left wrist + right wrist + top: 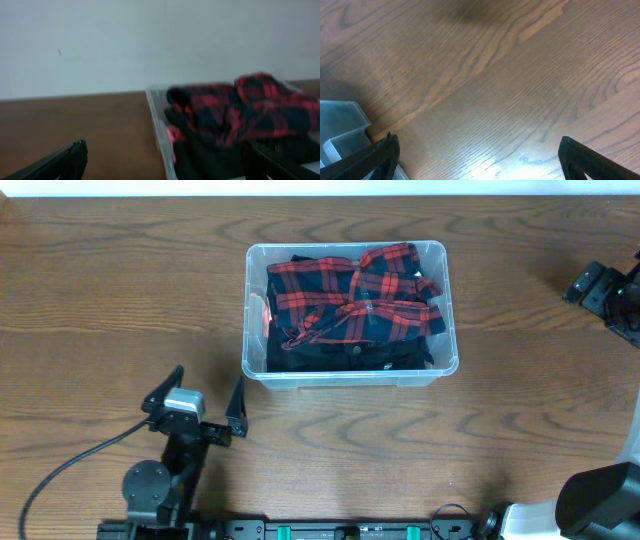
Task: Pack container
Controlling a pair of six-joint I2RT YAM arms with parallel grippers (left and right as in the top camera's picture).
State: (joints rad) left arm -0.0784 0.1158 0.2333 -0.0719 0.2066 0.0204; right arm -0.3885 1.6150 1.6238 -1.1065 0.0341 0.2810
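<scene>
The clear plastic container stands at the table's middle, holding a red-and-black plaid garment on top of black clothing. My left gripper is open and empty, above the table in front of the container's left front corner, apart from it. In the blurred left wrist view the container and the plaid garment lie ahead between the spread fingers. My right gripper is far right, open and empty above bare wood.
The wooden table ends at a white wall at the back. A pale clear plastic corner shows at the lower left of the right wrist view; I cannot tell what it belongs to. A black cable trails from the left arm.
</scene>
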